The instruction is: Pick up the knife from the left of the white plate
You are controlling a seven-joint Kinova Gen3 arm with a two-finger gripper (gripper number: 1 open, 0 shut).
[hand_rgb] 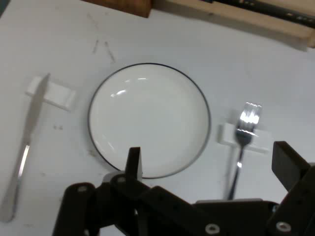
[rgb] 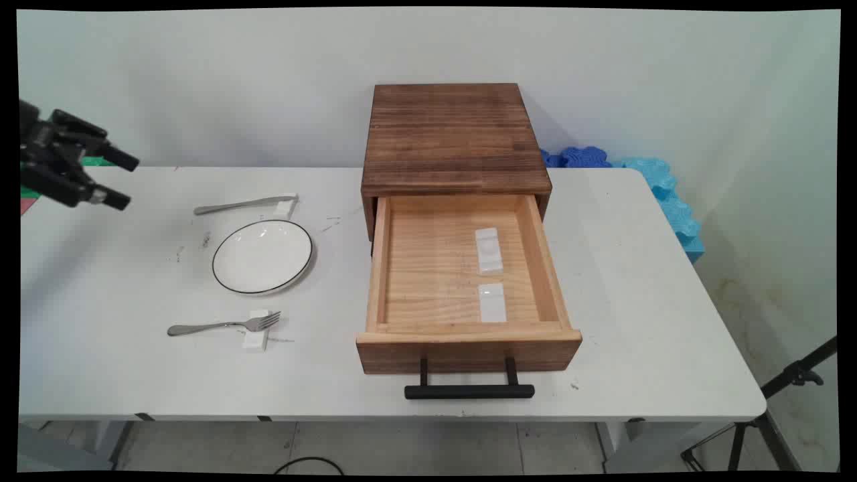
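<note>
We see the gripper (rgb: 124, 179) raised above the table's (rgb: 669, 301) left end, carrying nothing, its two black fingers (hand_rgb: 134, 160) spread wide with only air between them. It touches no object. Nearest to it, in the hand view, is the round white plate (hand_rgb: 149, 120) with a thin dark rim, which lies bare on the table directly ahead of the fingers. On the plate's far side a knife (rgb: 238, 204) lies with its tip on a small white rest (rgb: 286, 204). On its near side a fork (rgb: 224, 325) lies with its tines on a second white rest (rgb: 256, 338). Both sit just beside the plate but not touching it. To the right of this setting stands a dark wooden cabinet (rgb: 452, 134) with its pale wooden drawer (rgb: 378, 268) pulled fully out toward the table's near edge, black bar handle (rgb: 469, 391) in front. Inside the drawer we make out two more white rests (rgb: 489, 250) — one behind the other, apart — and nothing else. Blue foam pieces (rgb: 656, 181) sit at the table's far right corner against the wall.
</note>
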